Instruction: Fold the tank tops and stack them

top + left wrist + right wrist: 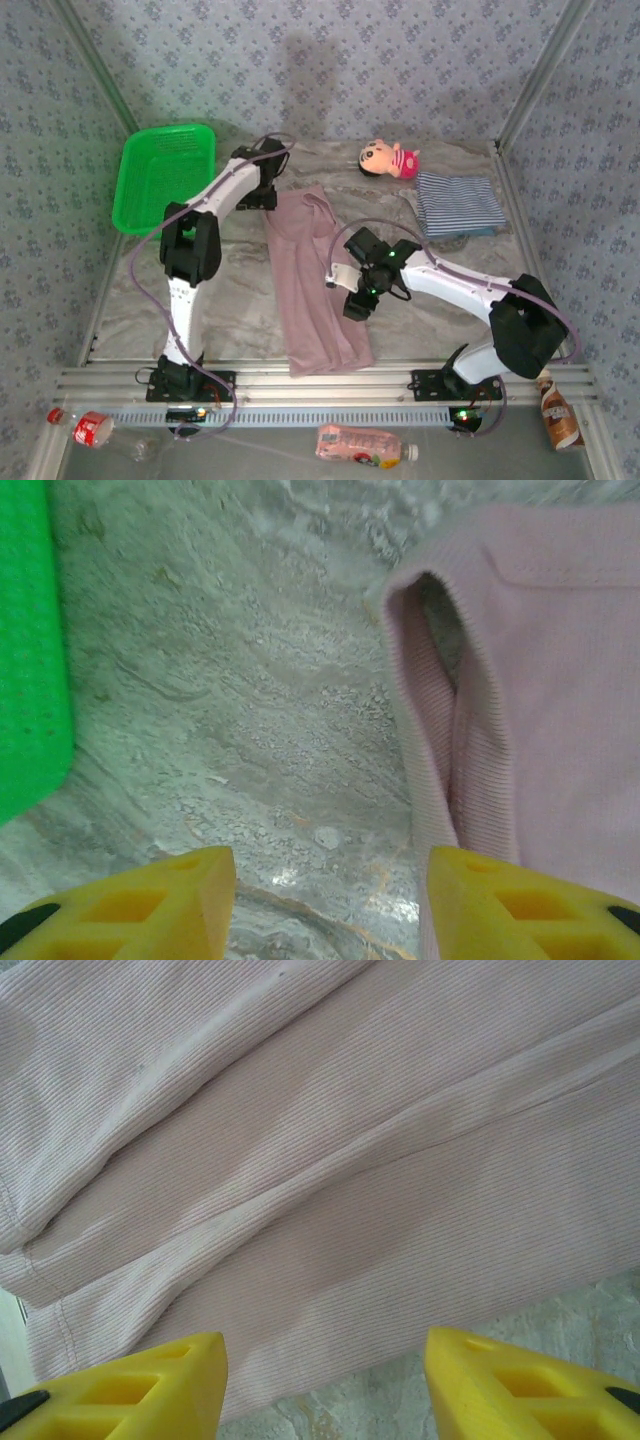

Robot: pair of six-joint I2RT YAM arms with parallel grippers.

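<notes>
The soft mauve-pink cloth tank top [310,285] lies mid-frame, half folded, long. My left gripper [325,875] and right gripper [325,1355] are spread, empty. Next, I think: pinch one end, fold across.

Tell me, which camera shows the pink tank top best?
The top external view: the whole mauve-pink tank top lies there, folded lengthwise between the arms. The left wrist view shows one armhole; the right wrist view shows its ribbed folds close up.

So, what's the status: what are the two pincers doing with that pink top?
Left pincer open, empty, over the table beside the mauve tank top. Right pincer open, empty, above its folded edge. Nothing in the way.
</notes>
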